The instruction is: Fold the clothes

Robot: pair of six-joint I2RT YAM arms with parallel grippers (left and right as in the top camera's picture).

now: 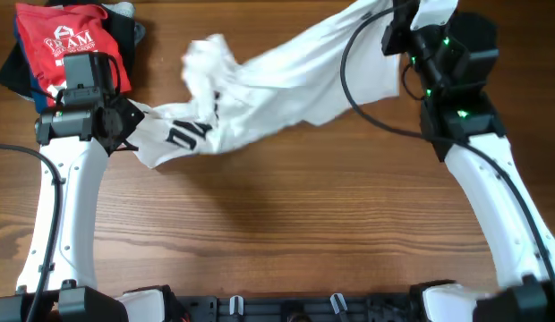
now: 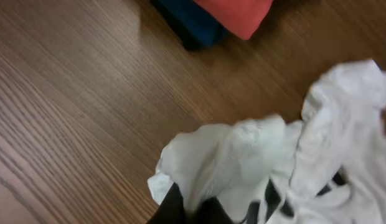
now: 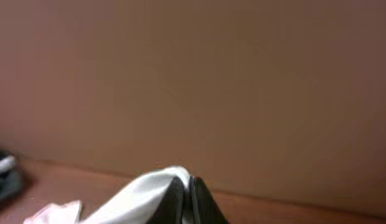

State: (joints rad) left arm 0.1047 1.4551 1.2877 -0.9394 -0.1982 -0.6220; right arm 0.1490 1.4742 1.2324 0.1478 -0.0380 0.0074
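Now both my hands grasp the large white soft cotton T-shirt: left hand by the left edge of the tabletop, right hand over its far right corner, the shirt's long axis stretched diagonally between them.

Overhead: lettering on white T-shirt is being partly swallowed by folds and is not legible. The shirt's far end is being cut by the top edge and masked by right gripper. Navy garments are being largely covered by red T-shirt.

Left wrist: fingers of left gripper are being cropped by the bottom edge and draped by cloth.

Right wrist: the whole frame is being rendered blurred. 2 fingers are being cropped at the bottom.
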